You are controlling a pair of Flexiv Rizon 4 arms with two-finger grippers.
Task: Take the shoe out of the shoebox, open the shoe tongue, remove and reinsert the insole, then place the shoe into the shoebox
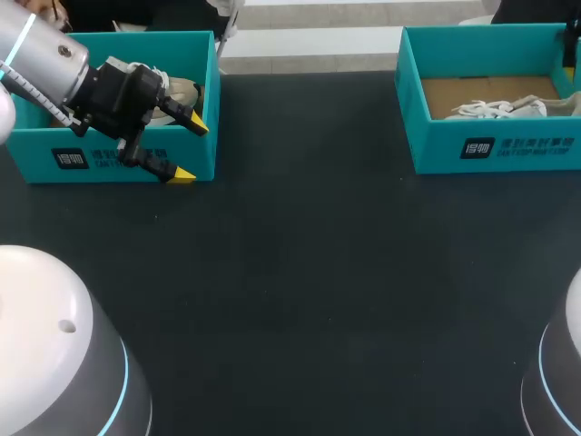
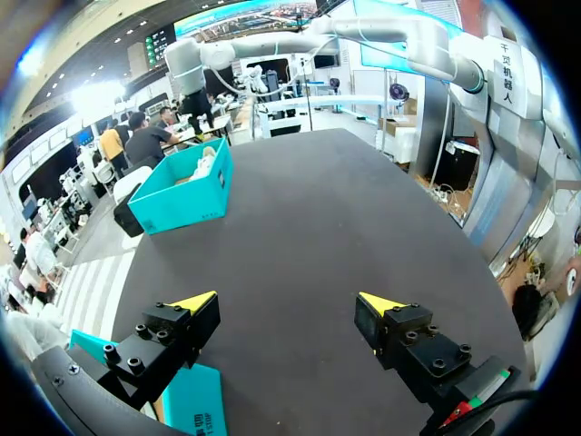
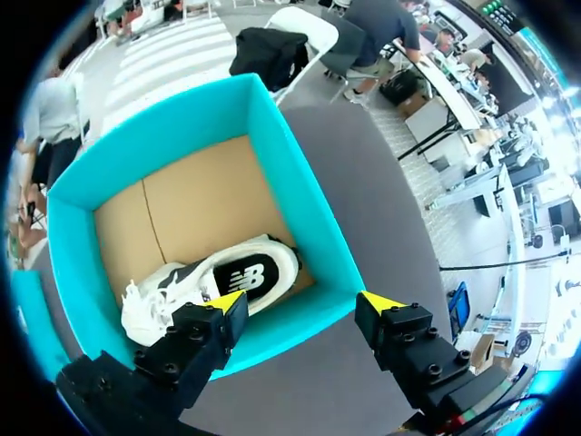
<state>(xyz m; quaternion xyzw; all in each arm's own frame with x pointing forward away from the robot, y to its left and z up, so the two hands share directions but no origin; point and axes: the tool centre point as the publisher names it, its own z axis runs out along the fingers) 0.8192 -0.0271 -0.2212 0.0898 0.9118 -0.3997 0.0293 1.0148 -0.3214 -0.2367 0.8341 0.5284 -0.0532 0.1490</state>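
The right gripper is hovering wide open above the right shoebox. The white shoe is sitting upright inside, against the wall beneath the gripper. One finger seems to be hanging outside that wall, so the gripper probably needs shifting inward before descending to straddle the midfoot. The left gripper, also spread wide, is sitting at the other shoebox.

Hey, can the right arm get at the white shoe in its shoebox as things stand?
Probably yes: the right gripper hangs open above the open-topped shoebox and nothing covers the white shoe, though one box wall lies under the gap between its fingers.
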